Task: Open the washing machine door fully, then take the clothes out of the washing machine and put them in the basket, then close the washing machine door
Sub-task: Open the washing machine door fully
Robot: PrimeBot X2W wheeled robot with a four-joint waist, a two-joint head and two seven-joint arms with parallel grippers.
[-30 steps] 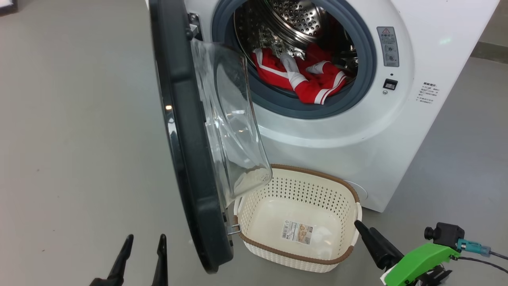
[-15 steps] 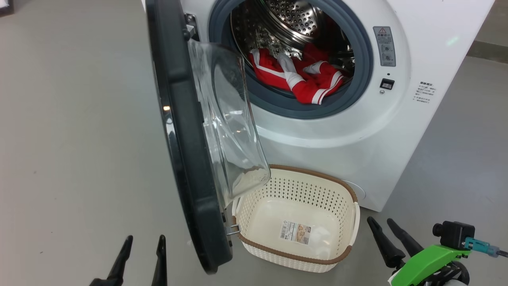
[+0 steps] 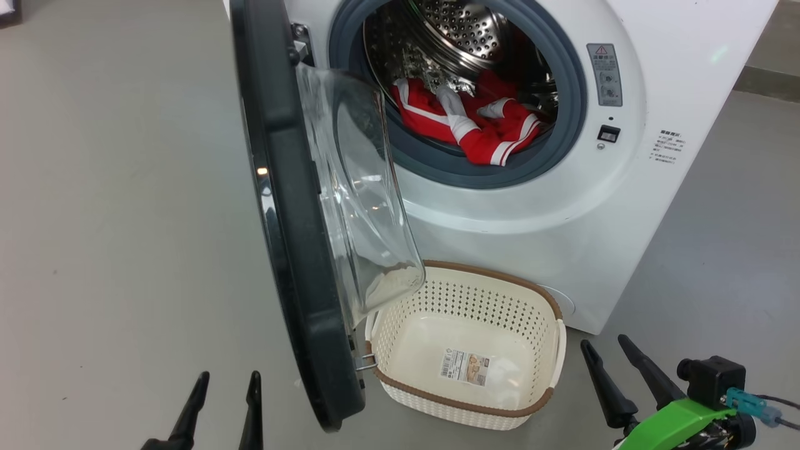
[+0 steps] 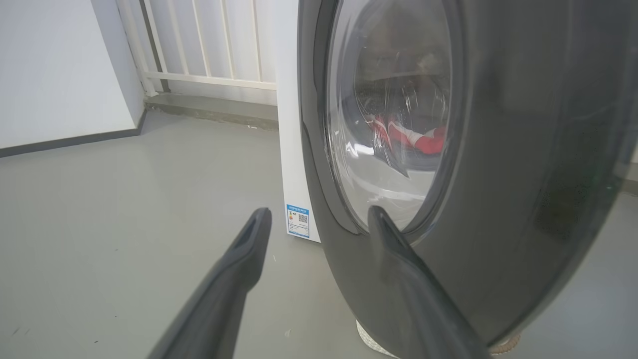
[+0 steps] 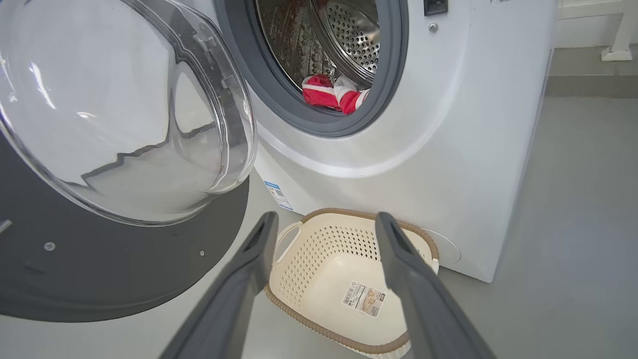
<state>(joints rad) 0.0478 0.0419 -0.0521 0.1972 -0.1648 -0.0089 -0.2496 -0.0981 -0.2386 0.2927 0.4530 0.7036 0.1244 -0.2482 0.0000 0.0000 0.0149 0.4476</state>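
Note:
The white washing machine [image 3: 562,206] stands ahead with its black-rimmed glass door [image 3: 294,237] swung out toward me, edge-on. Red clothes [image 3: 481,128] with white stripes lie in the steel drum, also seen as clothes [image 5: 331,93] in the right wrist view. The cream basket [image 3: 465,400] sits on the floor below the opening and holds nothing. My left gripper [image 3: 226,380] is open at the lower left, just outside the door [image 4: 498,174]. My right gripper [image 3: 606,344] is open at the lower right, beside the basket [image 5: 309,319].
Grey floor [image 3: 125,219] stretches wide to the left of the door and to the right of the machine. A white railing [image 4: 209,45] and wall stand beyond the machine's side. A green bracket with a small camera [image 3: 709,378] rides on my right wrist.
My right gripper has turned and drawn a little right of the basket, so both fingers now show. The head view shifted slightly. Left gripper, door and clothes are unchanged.

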